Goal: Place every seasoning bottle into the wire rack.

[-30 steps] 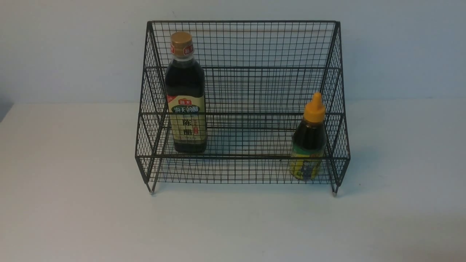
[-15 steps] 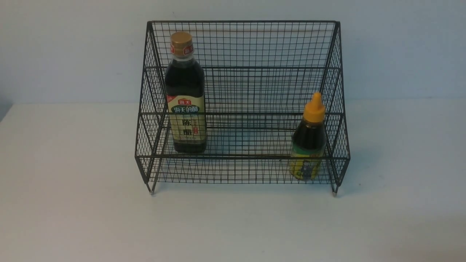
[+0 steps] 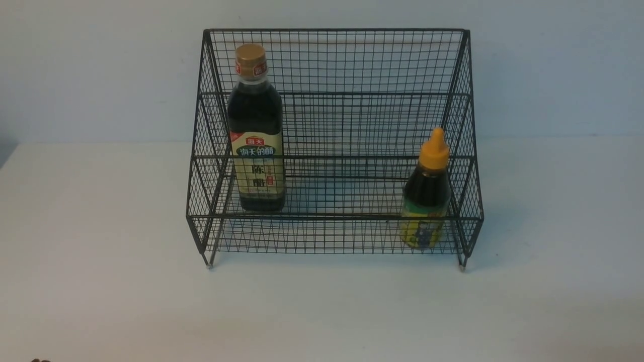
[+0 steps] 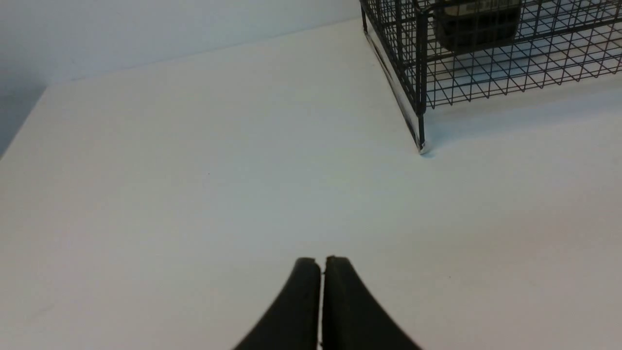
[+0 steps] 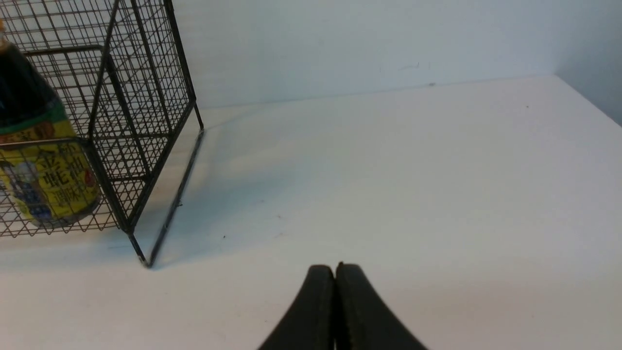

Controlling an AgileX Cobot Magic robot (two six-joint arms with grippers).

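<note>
Since the earlier frames, only a small dark shape has crept in at the bottom left corner of the front view; we cannot tell what it is, and both bottles and the rack sit where they did.

Nearest to us, the left gripper [image 4: 321, 262] shows its two black fingers [image 4: 303, 301] pressed together with nothing between them, above bare white tabletop [image 3: 322, 311]. Our right gripper [image 5: 335, 270] is likewise pinched closed and empty, well apart from the rack's corner foot.

Farther out, the wire rack [image 3: 332, 125] stands on the tabletop, its small feet touching the surface. We see the short bottle [image 3: 425, 201] with the orange nozzle cap upright in the lower front tier, close to the rack's right side wall; the right wrist view shows its yellow label [image 5: 46, 180] behind the mesh. On the left, the tall bottle [image 3: 256, 136] with the gold cap stands upright inside the rack, near its left side. Behind everything rises a plain pale wall [image 3: 553, 70].
</note>
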